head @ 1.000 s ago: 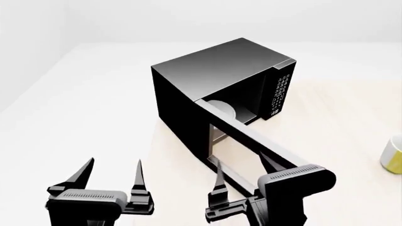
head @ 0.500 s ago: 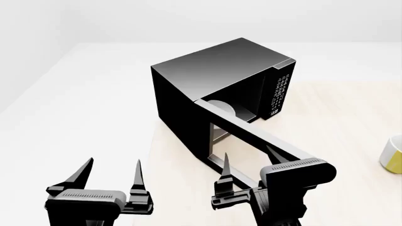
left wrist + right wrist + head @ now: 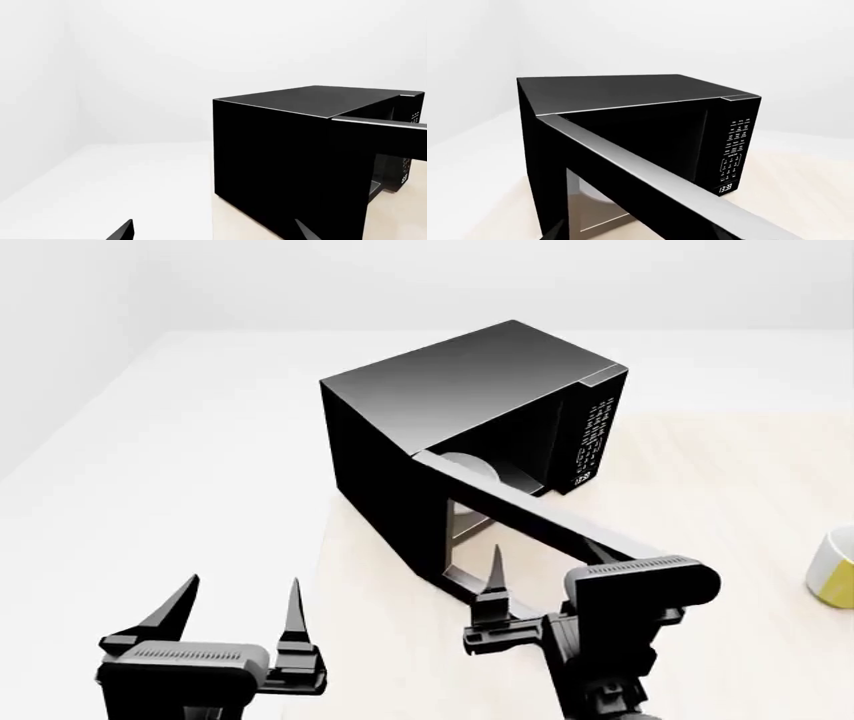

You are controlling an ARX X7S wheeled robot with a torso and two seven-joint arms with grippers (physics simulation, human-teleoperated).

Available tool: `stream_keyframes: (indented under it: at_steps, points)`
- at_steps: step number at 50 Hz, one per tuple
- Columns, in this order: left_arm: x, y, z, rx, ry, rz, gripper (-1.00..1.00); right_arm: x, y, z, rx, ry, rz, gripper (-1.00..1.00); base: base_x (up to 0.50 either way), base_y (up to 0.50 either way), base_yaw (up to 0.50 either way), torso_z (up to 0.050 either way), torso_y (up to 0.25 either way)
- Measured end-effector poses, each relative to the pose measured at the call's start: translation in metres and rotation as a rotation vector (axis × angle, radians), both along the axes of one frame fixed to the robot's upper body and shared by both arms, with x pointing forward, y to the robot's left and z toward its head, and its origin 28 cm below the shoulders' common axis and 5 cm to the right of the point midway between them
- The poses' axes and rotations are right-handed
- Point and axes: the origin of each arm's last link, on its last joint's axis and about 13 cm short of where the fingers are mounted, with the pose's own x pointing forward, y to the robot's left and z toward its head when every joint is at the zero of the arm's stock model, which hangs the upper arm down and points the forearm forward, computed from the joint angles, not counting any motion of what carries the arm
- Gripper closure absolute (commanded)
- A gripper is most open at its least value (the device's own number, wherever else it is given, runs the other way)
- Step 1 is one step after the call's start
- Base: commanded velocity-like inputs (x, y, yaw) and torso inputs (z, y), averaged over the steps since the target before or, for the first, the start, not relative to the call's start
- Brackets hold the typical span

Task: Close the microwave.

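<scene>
Microwave (image 3: 461, 405) at table centre, door (image 3: 534, 525) swung wide toward 5 o'clock | right gripper (image 3: 541, 575) spread, straddling the door's free edge | left gripper (image 3: 240, 615) spread, empty, at 7 o'clock | risk: a prong snags the door's edge and shoves the whole oven.

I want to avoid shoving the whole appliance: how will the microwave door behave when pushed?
The open door looks rigid and hinged at the microwave's left edge, so it should swing rather than flex. The bulky box probably stays put. Its glossy face may let the right gripper slide.
</scene>
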Motion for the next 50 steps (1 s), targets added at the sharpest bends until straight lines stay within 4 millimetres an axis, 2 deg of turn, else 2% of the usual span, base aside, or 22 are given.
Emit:
stream_keyframes:
  at_steps: [6, 12, 33, 50]
  points:
    - [0.000, 0.000, 0.000, -0.001, 0.000, 0.000, -1.00, 0.006, 0.000, -0.003, 0.001, 0.020, -0.010, -1.00, 0.00, 0.00, 0.00, -0.002, 0.000]
    - [0.000, 0.000, 0.000, -0.002, 0.000, 0.000, -1.00, 0.004, 0.003, -0.016, 0.003, 0.109, 0.010, -1.00, 0.00, 0.00, 0.00, 0.000, 0.000]
    - [0.000, 0.001, 0.001, -0.004, 0.000, 0.001, -1.00, 0.021, -0.001, -0.018, -0.010, 0.105, -0.042, -1.00, 0.00, 0.00, 0.00, -0.002, 0.000]
    - [-0.001, 0.000, 0.001, -0.003, 0.001, 0.000, -1.00, 0.024, -0.003, -0.033, 0.000, 0.207, -0.054, -1.00, 0.00, 0.00, 0.00, 0.000, 0.000]
